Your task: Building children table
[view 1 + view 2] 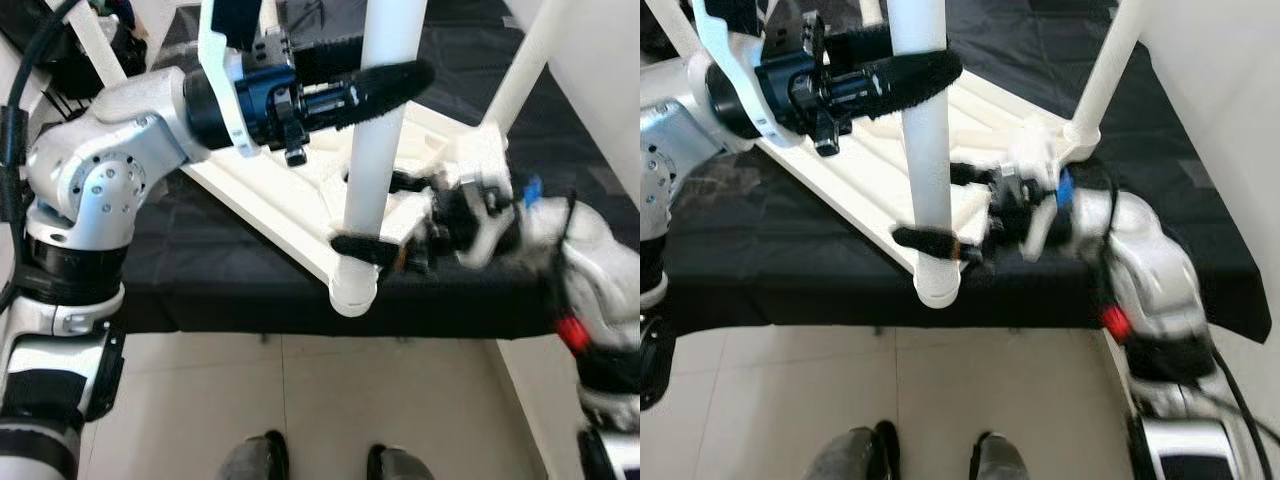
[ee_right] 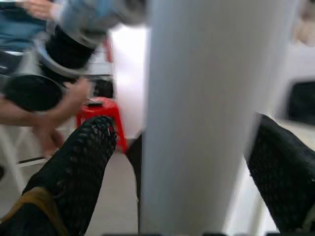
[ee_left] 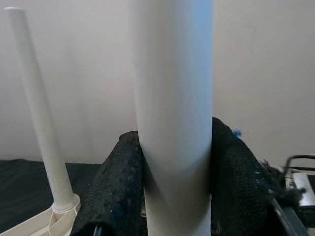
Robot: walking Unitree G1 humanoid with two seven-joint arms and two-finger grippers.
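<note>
The upturned white tabletop point(image 1: 290, 205) lay on the black-covered surface point(image 1: 200, 270), its near corner leg point(image 1: 375, 150) upright, clamped high by the left tool point(image 1: 385, 90) and straddled low, apparently ungripped, by the blurred right tool point(image 1: 365, 248).
</note>
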